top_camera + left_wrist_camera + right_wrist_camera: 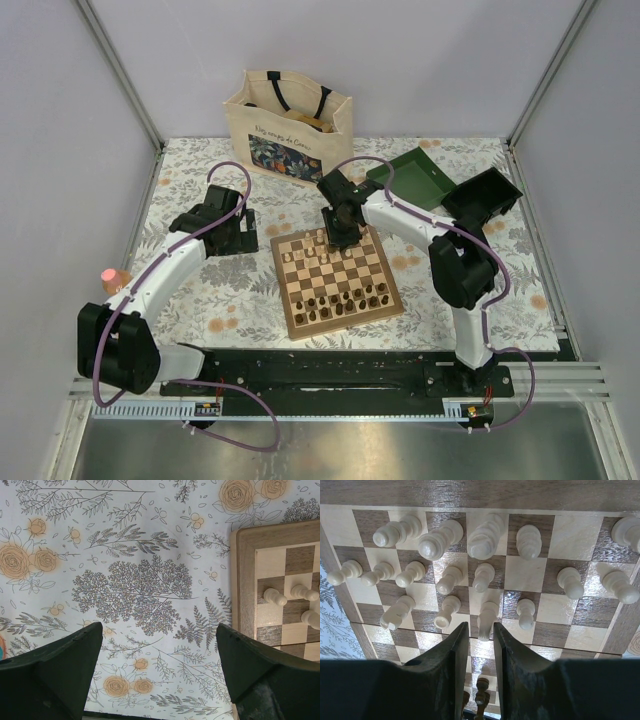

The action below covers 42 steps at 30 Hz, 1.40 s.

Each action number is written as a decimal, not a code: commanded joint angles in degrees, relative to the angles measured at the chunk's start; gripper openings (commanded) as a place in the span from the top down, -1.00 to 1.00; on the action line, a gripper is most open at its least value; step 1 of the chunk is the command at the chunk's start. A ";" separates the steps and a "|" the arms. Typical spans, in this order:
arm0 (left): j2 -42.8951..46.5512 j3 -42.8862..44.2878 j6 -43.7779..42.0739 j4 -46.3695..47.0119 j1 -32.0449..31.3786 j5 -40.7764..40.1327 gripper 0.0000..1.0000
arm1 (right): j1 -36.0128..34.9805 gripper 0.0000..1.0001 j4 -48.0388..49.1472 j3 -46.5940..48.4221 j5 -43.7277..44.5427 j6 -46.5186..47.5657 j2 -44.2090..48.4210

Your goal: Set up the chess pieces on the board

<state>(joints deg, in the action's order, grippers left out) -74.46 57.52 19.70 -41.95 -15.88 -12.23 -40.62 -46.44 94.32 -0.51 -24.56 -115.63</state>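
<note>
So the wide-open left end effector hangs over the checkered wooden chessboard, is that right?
No. The wide-open left end effector hangs over the floral tablecloth, beside the brown border of the checkered wooden chessboard; the left wrist view shows it.

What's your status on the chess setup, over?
Left gripper open, over the tablecloth beside the board. Right gripper straddles a pale piece, grip unconfirmed. Neighbouring pale pieces crowd close.

Bright even lt, soft shadows.
</note>
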 commanded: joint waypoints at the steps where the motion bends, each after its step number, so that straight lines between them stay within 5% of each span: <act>1: -0.78 -0.04 -0.28 0.91 0.15 0.80 -0.98 | -0.60 0.31 -0.50 2.79 1.22 -0.67 -0.47; 42: -0.96 0.14 -0.46 0.65 0.15 0.89 -0.98 | -0.95 0.48 -1.99 2.71 1.04 1.09 -1.44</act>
<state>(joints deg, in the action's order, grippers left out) -75.92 57.52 19.70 -42.15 -15.88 -12.01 -40.82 -47.94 95.55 -0.51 -24.16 -117.40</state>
